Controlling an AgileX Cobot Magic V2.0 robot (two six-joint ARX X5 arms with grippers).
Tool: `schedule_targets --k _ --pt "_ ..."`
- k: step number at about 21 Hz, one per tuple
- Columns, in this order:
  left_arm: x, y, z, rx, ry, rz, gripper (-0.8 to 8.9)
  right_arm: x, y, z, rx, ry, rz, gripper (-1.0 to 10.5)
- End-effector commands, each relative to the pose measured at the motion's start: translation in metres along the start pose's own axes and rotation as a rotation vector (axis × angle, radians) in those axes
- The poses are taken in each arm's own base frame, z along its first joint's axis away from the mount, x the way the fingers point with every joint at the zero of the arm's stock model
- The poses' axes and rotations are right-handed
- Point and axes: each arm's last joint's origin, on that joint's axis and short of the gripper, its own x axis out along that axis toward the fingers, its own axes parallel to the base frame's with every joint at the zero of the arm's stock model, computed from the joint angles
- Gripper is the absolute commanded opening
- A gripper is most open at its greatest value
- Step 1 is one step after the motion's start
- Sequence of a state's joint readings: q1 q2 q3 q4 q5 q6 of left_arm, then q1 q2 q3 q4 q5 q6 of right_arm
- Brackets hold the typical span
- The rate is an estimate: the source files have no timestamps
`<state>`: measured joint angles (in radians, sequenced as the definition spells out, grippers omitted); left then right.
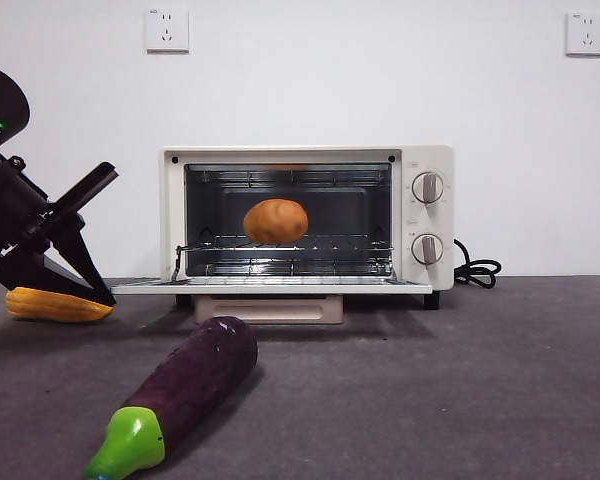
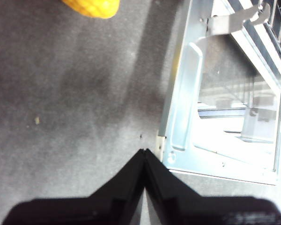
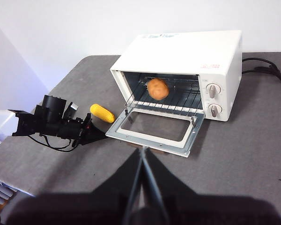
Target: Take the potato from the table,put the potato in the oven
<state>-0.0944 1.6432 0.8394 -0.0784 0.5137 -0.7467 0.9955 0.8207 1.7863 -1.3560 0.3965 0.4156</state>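
From the front, the potato (image 1: 275,221) sits on the rack inside the open oven (image 1: 308,222); an eggplant (image 1: 180,392) lies on the bench (image 1: 460,380) before it. The left end effector (image 2: 144,151), pressed together, hovers beside the door near a corn cob (image 2: 91,6). The right end effector (image 3: 143,149), also pressed together, hangs high above the bench's front edge.

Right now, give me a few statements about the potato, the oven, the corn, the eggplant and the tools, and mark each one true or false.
1. The potato sits on the rack inside the oven. True.
2. The oven door is closed. False: it lies folded down, open.
3. The left tool is shut, near the door's corner. True.
4. The corn is inside the oven. False: it lies on the table.
5. The right tool holds the eggplant. False: it is shut and holds nothing.
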Motion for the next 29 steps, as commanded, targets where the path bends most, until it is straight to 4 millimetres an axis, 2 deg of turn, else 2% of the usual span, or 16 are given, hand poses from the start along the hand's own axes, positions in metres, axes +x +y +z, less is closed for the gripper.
schedule_targets --k 1,21,29 --pt "0.004 0.000 0.000 -0.018 0.008 -0.026 -0.06 0.001 -0.001 -0.002 0.004 0.021 -0.013 -0.1" --pt "0.003 -0.006 0.002 -0.021 0.039 -0.122 -0.06 0.001 -0.001 -0.002 0.019 0.020 -0.013 -0.1" --pt "-0.003 -0.023 0.014 0.001 -0.005 -0.188 -0.06 0.001 -0.001 -0.002 0.019 0.020 -0.015 -0.1"
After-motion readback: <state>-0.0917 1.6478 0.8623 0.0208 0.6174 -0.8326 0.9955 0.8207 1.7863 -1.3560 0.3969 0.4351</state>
